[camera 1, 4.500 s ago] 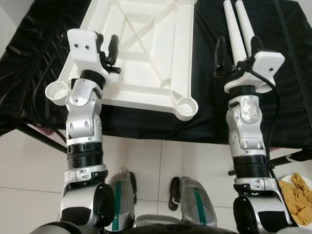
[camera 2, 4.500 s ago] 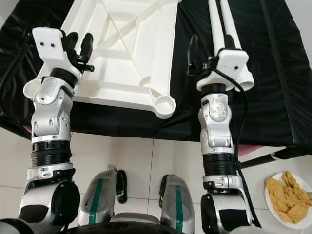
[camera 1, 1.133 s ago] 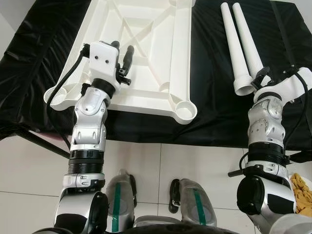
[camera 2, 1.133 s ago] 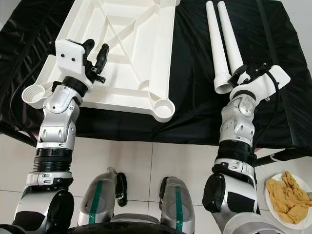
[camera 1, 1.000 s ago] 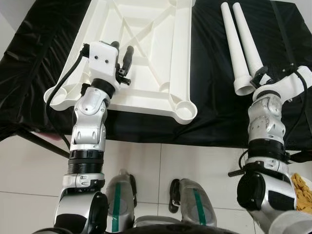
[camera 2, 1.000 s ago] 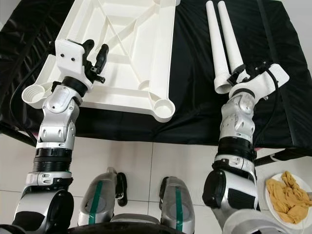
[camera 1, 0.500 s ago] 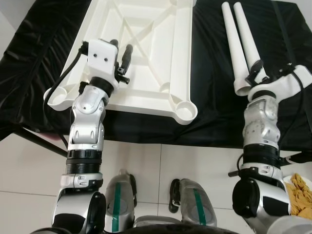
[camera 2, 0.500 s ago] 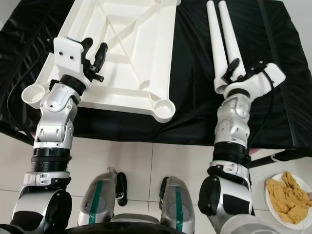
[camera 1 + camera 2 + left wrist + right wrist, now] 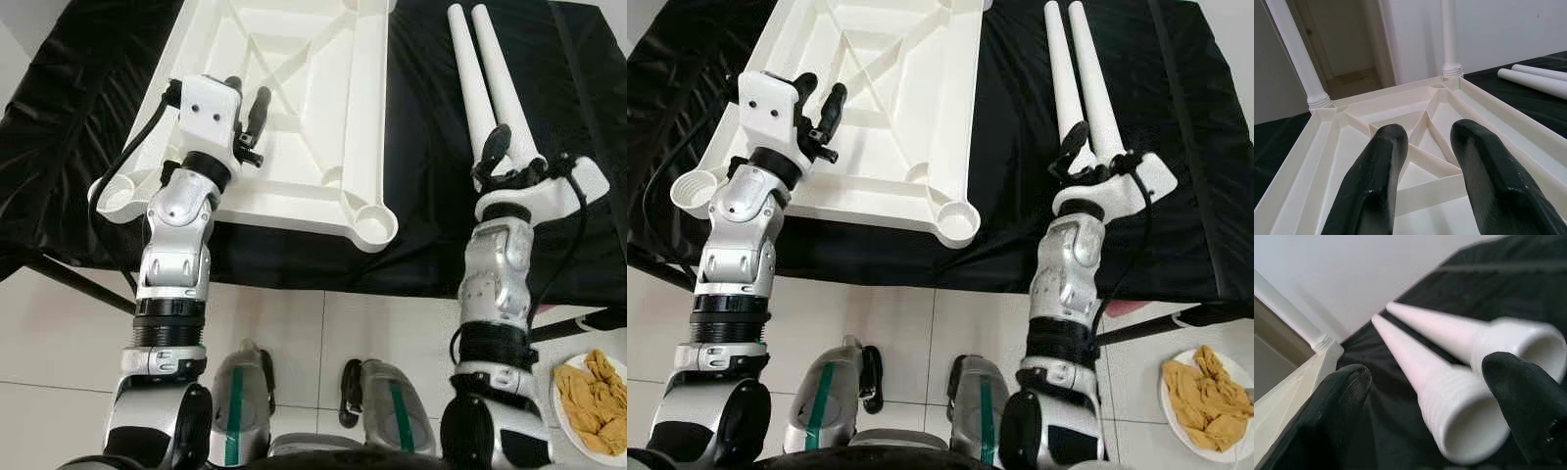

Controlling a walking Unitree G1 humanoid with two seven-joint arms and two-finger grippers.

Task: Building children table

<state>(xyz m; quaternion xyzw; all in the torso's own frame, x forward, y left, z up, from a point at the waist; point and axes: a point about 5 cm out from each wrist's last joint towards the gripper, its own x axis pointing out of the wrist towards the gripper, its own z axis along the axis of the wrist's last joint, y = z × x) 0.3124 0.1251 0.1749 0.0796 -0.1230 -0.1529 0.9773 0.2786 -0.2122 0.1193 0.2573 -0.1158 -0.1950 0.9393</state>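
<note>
A white table top [image 9: 367,117] lies upside down on the black cloth [image 9: 431,147]. Two white legs [image 9: 1295,54] stand screwed into its far corners. Its near-right socket [image 9: 375,217] and near-left socket [image 9: 691,186] are bare. Two loose white legs [image 9: 470,78] lie side by side on the cloth to the right. My left gripper [image 9: 247,98] hovers open over the near-left part of the table top, holding nothing. My right gripper [image 9: 1430,377] is open at the loose legs' wide ends, with the nearer leg [image 9: 1449,401] between its fingers.
The cloth-covered bench ends just in front of my feet, with white floor tiles below. A white plate of yellow-brown pieces [image 9: 593,392] sits on the floor at the lower right. A black frame bar [image 9: 69,279] slants under the bench's left side.
My right gripper has swung in from the right to the loose legs' wide ends and now straddles one. The left arm has barely moved.
</note>
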